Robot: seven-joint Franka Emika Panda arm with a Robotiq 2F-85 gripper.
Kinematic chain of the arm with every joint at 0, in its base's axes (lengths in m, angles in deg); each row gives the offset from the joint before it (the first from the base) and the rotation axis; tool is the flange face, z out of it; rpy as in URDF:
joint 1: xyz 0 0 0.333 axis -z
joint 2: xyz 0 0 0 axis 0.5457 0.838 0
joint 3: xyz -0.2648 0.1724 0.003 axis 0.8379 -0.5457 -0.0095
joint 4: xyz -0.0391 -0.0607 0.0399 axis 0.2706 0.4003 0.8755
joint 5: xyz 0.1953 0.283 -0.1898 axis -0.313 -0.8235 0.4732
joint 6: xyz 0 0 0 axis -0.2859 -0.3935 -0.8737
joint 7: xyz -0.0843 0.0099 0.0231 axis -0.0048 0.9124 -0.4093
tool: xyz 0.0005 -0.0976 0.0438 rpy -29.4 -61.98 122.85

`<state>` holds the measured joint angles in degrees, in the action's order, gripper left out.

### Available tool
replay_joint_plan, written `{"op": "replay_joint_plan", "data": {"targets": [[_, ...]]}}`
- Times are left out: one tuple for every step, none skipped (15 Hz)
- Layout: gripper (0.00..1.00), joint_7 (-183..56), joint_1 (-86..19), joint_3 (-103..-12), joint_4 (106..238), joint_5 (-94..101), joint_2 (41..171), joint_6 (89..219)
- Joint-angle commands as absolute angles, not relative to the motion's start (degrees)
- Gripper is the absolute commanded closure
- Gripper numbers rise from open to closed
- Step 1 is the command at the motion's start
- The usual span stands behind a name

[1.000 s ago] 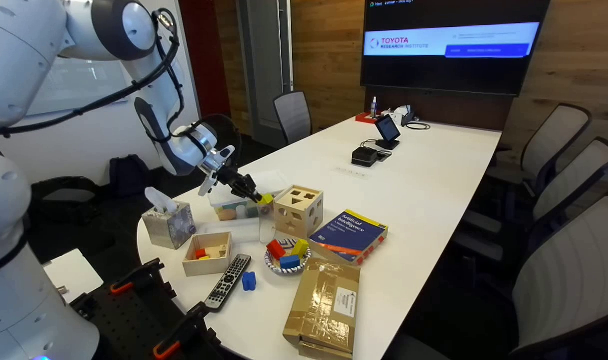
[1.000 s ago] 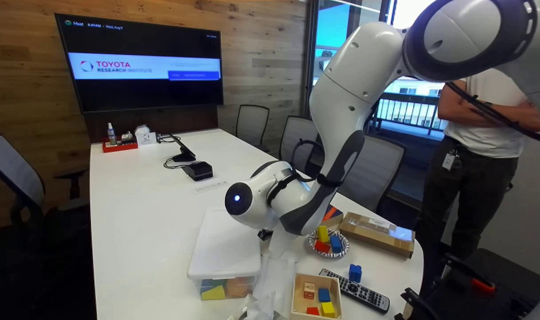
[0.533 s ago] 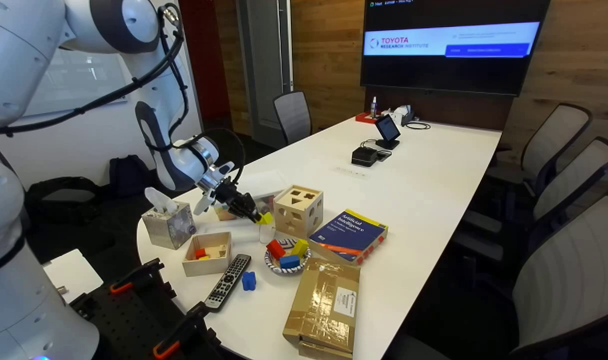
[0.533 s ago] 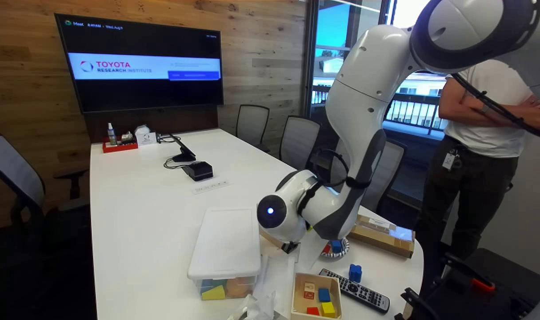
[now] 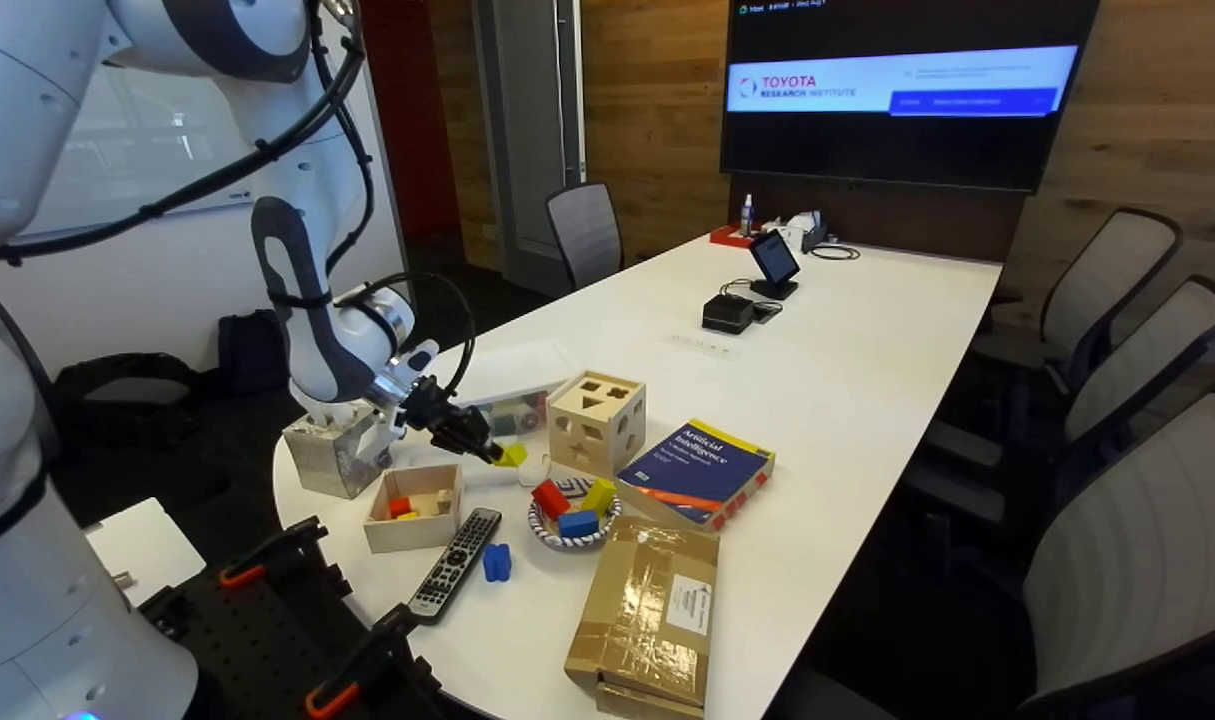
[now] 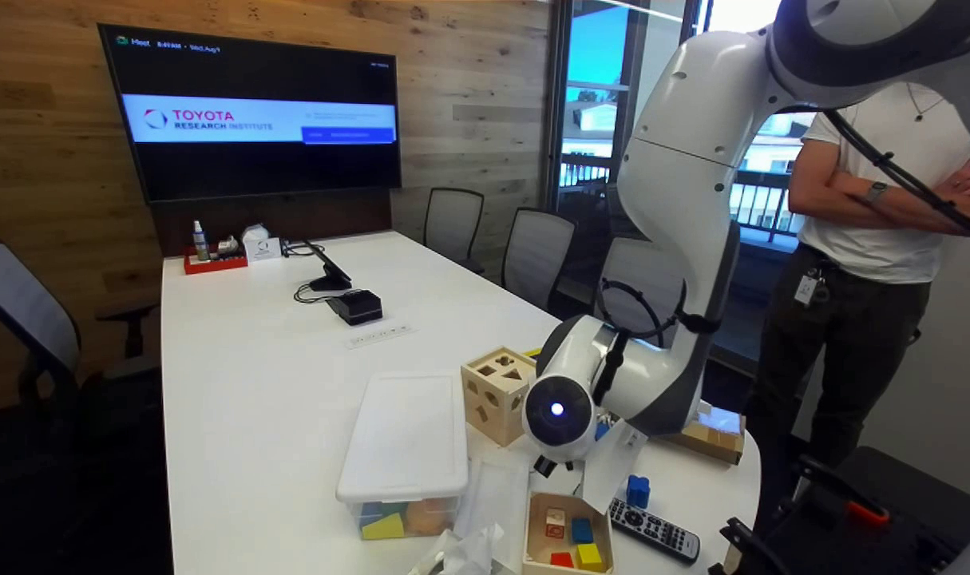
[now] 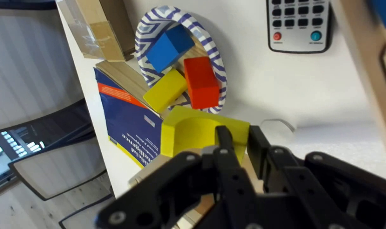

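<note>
At wrist-view centre, the gripper [image 7: 239, 133] is clamping a notched yellow block [image 7: 193, 127], seemingly lifted but unreleased; upper centre, a patterned bowl [image 7: 213, 52] is holding three blocks [image 7: 200, 81].

The wall screen [image 6: 257, 120], beyond the far short edge of the worktop [image 6: 269, 415], reads "TOYOTA RESEARCH INSTITUTE" beside a ring-shaped logo [image 6: 156, 119]; its upper left corner shows "Meet", then a blurred time and "Wed, Aug". Near a long edge of the worktop, the blue book [image 5: 697, 472] bears "Artificial Intelligence" and, smaller, "A Modern Approach". Closer to the rounded end, the cardboard box [image 5: 642, 610] carries a white label [image 5: 689, 603] too small to read, as are the markings on the remote [image 7: 296, 35].
</note>
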<state>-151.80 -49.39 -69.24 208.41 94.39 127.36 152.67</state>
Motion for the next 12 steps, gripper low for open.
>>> {"op": "replay_joint_plan", "data": {"targets": [[0.95,-154.7,-49.7,-73.4,213.9,97.4,123.3,149.2],[0.95,-154.2,-49.7,-74.5,214.5,97.2,123.1,148.4],[0.95,-154.1,-49.6,-75.3,214.9,97.2,123.1,148.0],[0.95,-154.2,-49.5,-76.0,215.0,97.3,123.3,147.8],[0.95,-153.7,-49.4,-76.7,215.3,97.0,123.1,147.6],[0.95,-153.6,-49.2,-77.0,215.3,97.1,123.3,147.7],[0.95,-153.3,-49.0,-77.3,215.3,97.0,123.4,147.9],[0.95,-152.9,-48.9,-77.5,215.2,96.8,123.4,148.1],[0.95,-152.8,-48.8,-77.6,215.1,96.8,123.5,148.1],[0.95,-152.5,-48.8,-77.7,215.1,96.6,123.6,148.1],[0.95,-152.3,-49.0,-77.8,215.0,96.6,123.7,147.9],[0.95,-152.2,-49.3,-78.0,215.1,96.6,123.7,147.7]]}}
